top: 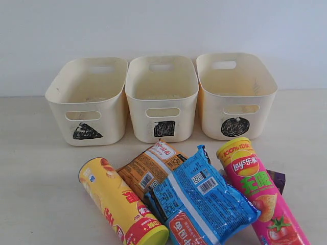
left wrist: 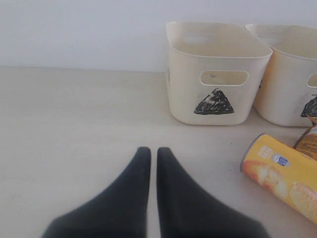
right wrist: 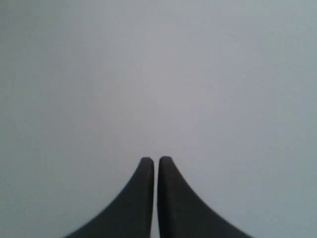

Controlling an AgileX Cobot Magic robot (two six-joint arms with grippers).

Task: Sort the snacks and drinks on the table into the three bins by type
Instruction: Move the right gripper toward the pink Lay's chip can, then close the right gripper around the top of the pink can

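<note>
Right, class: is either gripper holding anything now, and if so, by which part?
Nothing is held. The left gripper and the right gripper each show fingers closed together, with nothing between them.

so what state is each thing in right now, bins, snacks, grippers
triangle bin: upright, empty
square bin: upright, empty
circle bin: upright, empty
yellow-red can: on its side, lid on
pink-green can: on its side, lid on
orange-brown packet: lying flat, partly covered
blue packet: lying flat, on top
purple carton: mostly hidden
left gripper: shut, empty
right gripper: shut, empty
</note>
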